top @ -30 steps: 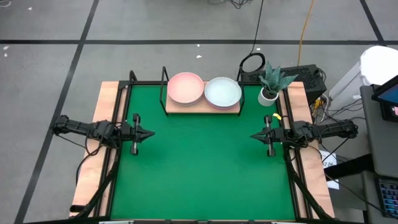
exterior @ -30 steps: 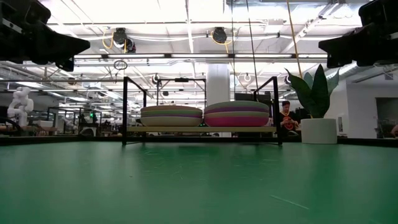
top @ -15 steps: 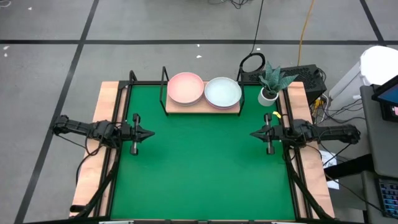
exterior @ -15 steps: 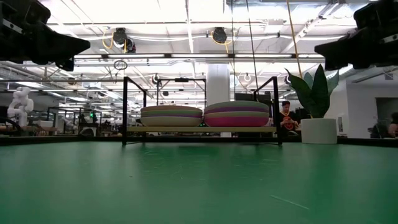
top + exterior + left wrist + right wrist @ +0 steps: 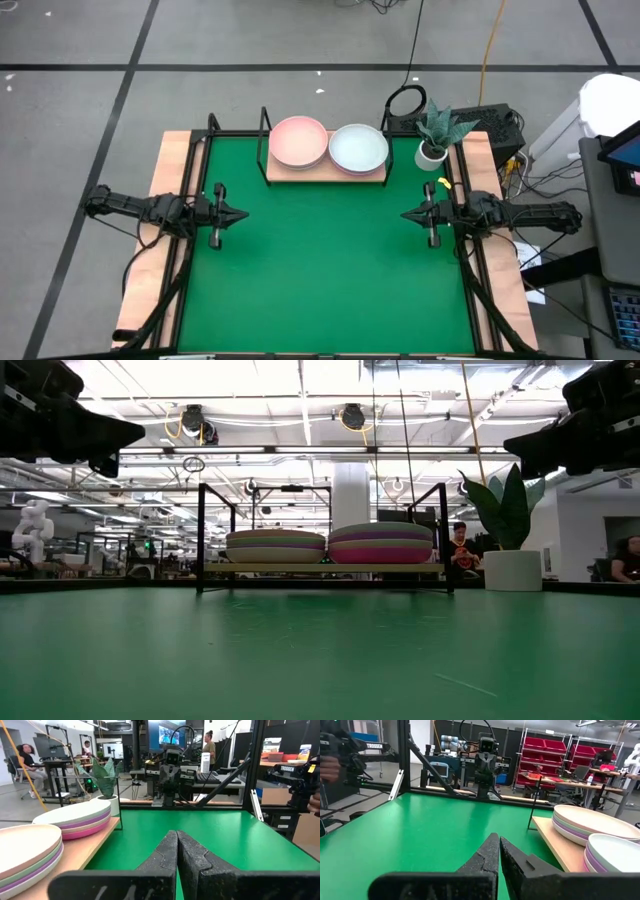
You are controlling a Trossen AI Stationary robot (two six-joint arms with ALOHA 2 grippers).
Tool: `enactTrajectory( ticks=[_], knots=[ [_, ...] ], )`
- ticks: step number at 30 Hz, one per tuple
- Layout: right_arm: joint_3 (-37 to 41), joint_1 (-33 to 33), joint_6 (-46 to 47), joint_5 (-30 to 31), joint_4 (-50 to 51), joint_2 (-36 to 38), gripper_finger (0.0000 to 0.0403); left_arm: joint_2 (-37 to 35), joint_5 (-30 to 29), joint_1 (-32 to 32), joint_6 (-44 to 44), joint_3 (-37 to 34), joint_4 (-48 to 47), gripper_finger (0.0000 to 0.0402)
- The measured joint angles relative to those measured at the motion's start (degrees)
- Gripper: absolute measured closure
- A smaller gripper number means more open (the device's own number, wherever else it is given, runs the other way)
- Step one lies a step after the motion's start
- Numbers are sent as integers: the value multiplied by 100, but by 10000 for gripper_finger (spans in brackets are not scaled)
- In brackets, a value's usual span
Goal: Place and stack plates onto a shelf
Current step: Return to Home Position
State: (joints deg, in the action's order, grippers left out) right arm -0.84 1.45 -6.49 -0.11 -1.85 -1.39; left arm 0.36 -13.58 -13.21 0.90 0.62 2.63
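The plates stand in two stacks on the shelf [image 5: 325, 172], a light wooden board on a black wire frame at the table's far edge. The left stack [image 5: 299, 141] has a salmon pink plate on top; the right stack [image 5: 359, 148] has a pale mint one. In the low view the left stack [image 5: 275, 546] and the right stack [image 5: 380, 544] rest side by side on the board. My left gripper [image 5: 243, 214] hovers shut over the mat's left side; its fingers [image 5: 176, 851] meet. My right gripper [image 5: 405, 215] hovers shut over the mat's right side, with nothing between its fingers [image 5: 498, 851].
A green mat [image 5: 320, 270] covers the table between the arms. A potted plant [image 5: 437, 135] in a white pot stands at the far right corner beside the shelf. Cables and a dark box [image 5: 495, 125] lie beyond it. People sit in the room behind.
My right gripper has moved a little toward the table's left, over the mat. The plates and my left arm have kept still.
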Motion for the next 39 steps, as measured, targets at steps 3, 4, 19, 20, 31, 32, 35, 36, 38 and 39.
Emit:
enactTrajectory(
  ticks=[3,4,19,20,31,32,35,36,38,39],
  knots=[
    [-1,0,-12,1,-4,0,403,-2,-115,7,124,0,8,398],
    [0,0,-12,1,-6,0,403,-2,-196,7,199,0,16,399],
    [0,0,-16,3,-28,0,403,-20,-453,7,587,223,-307,399],
    [0,0,-16,3,-28,0,403,-20,-411,7,585,175,-254,399],
    [0,0,-16,3,-39,0,403,-15,7,205,696,-9,183,398],
    [0,0,-16,3,-39,0,403,-15,7,307,693,-9,147,398],
    [-2,0,-16,2,-39,0,403,-15,9,674,600,-9,120,398],
    [0,0,-16,3,-39,-1,403,-15,11,802,557,-9,107,398],
    [0,0,-16,3,-37,-2,403,-15,83,1057,503,-7,59,398],
    [0,0,-16,1,-37,-2,403,-15,169,1166,473,-3,23,398]
  ],
)
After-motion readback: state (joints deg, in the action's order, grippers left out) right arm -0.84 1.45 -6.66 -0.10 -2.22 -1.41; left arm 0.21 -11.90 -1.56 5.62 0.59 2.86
